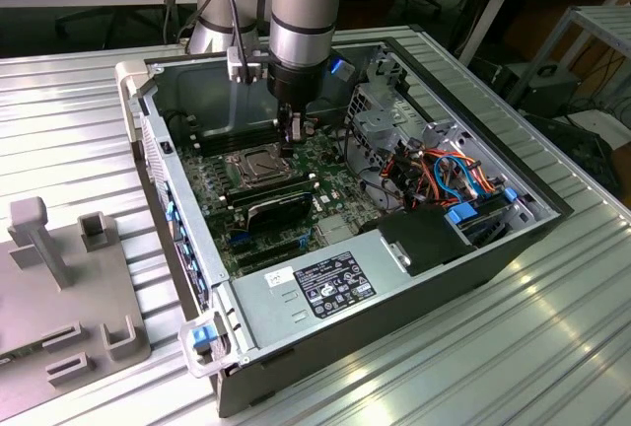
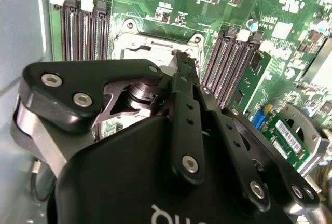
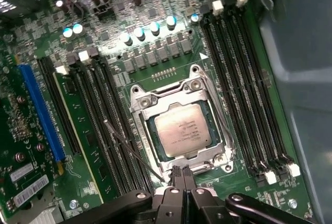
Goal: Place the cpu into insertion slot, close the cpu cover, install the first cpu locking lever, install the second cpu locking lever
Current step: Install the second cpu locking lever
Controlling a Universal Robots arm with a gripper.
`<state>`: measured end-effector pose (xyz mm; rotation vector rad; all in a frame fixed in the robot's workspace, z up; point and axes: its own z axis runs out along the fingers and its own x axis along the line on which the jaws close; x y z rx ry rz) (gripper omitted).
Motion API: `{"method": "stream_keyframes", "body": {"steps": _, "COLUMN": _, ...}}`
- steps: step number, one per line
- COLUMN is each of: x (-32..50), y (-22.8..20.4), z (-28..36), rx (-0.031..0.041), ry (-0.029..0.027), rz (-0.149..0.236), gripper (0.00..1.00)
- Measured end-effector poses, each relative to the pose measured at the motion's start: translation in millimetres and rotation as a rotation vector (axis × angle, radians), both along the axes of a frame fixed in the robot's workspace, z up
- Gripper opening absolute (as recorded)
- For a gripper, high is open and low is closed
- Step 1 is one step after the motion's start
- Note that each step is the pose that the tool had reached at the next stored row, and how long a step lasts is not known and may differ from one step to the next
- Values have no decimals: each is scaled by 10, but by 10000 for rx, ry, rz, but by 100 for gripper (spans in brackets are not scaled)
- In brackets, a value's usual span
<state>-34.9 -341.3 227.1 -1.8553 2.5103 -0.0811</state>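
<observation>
One arm [image 1: 311,2] upright, gripper [image 3: 180,175] fingers together at insertion slot [image 3: 149,130] edge.

The cpu [image 3: 179,135] has a dull grey metal top. The cpu cover [image 3: 167,93] around it is shiny silver metal. The gripper [image 3: 181,173] looks black and matt. The table [image 1: 552,347] is ribbed, shiny metal.

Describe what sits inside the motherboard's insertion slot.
The cpu lies flat inside the insertion slot, silver top showing. The slot's pins beneath cannot be seen; the chip covers them.

Arm [image 1: 311,2] vertical, claw [image 3: 180,173] closed, pointing down.
</observation>
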Motion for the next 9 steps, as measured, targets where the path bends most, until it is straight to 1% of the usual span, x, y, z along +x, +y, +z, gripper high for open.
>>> {"method": "stream_keyframes", "body": {"steps": 1, "x": 0, "y": -1, "z": 1, "rx": -2, "ry": 3, "rz": 229, "gripper": 11}}
{"method": "stream_keyframes", "body": {"steps": 3, "x": 1, "y": -2, "z": 1, "rx": 0, "ry": 15, "rz": 391, "gripper": 11}}
{"method": "stream_keyframes", "body": {"steps": 5, "x": 1, "y": -11, "z": 2, "rx": -1, "ry": 38, "rz": 394, "gripper": 11}}
{"method": "stream_keyframes", "body": {"steps": 9, "x": 1, "y": -33, "z": 2, "rx": 2, "ry": 105, "rz": 394, "gripper": 11}}
